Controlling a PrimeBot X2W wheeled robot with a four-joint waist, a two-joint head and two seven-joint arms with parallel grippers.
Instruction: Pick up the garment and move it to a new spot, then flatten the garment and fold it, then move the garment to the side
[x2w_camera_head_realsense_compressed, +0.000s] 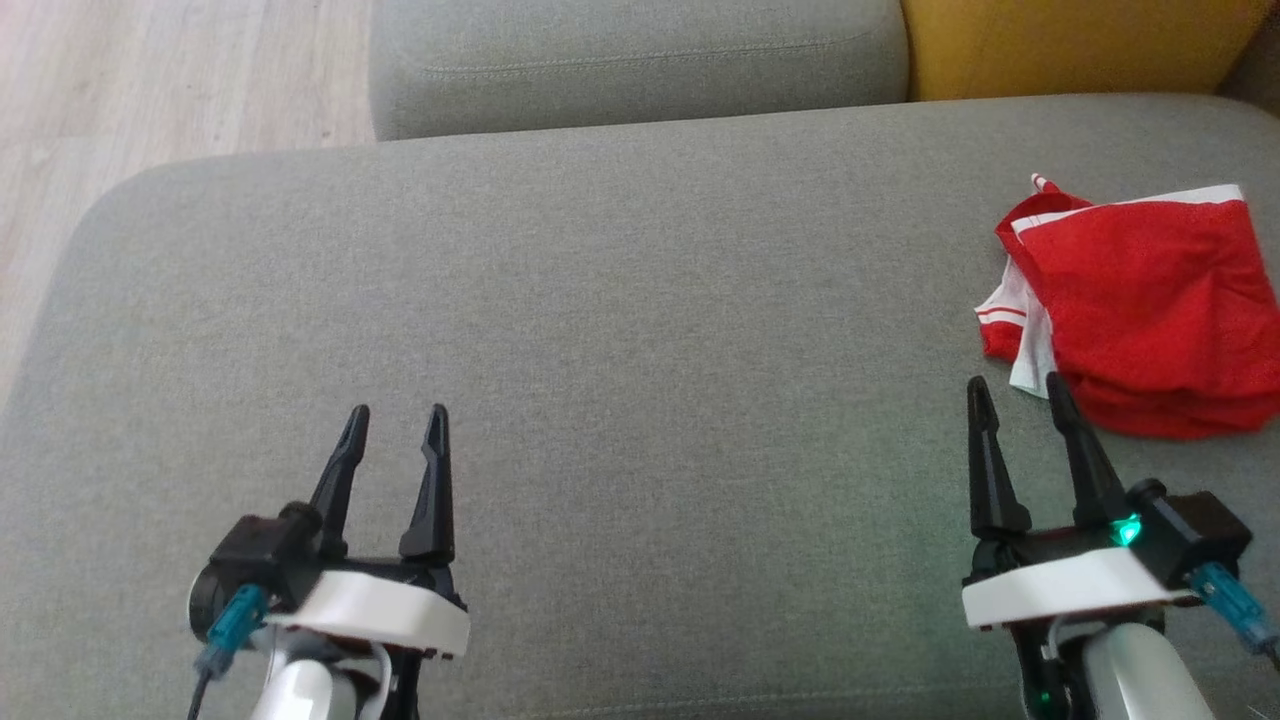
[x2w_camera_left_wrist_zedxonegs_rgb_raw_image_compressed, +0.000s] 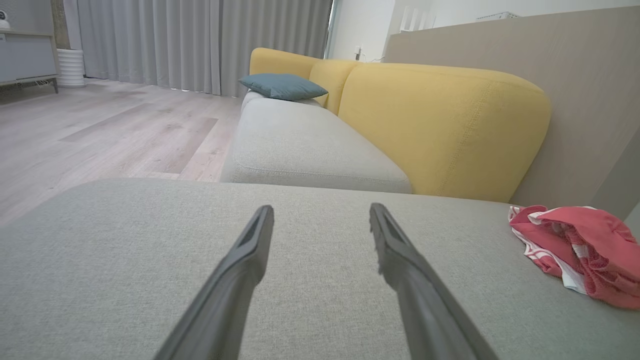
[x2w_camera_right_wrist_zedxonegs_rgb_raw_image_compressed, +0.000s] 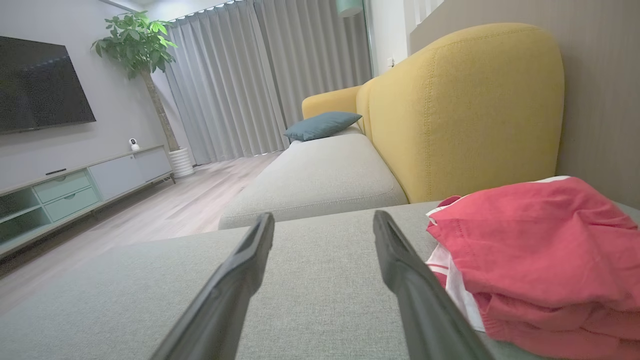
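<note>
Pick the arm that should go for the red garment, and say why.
Right, most likely. The right gripper is open with its fingertips right beside the garment, while the left gripper sits far across the grey cushion.

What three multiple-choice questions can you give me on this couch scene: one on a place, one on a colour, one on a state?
1. Where on the cushion does the garment lie?
A. At the robot's right
B. In the centre
C. At the robot's left

2. What colour is the garment mainly?
A. Blue
B. Red with white trim
C. Yellow

3. How do the two pairs of jaws stand?
A. Both open and empty
B. Both shut on the garment
C. One open, one shut

Answers:
1 A: in the head view it sits just beyond the right jaws.
2 B: the cloth is red, with white bands at its edges.
3 A: each pair stands apart with nothing between.
</note>
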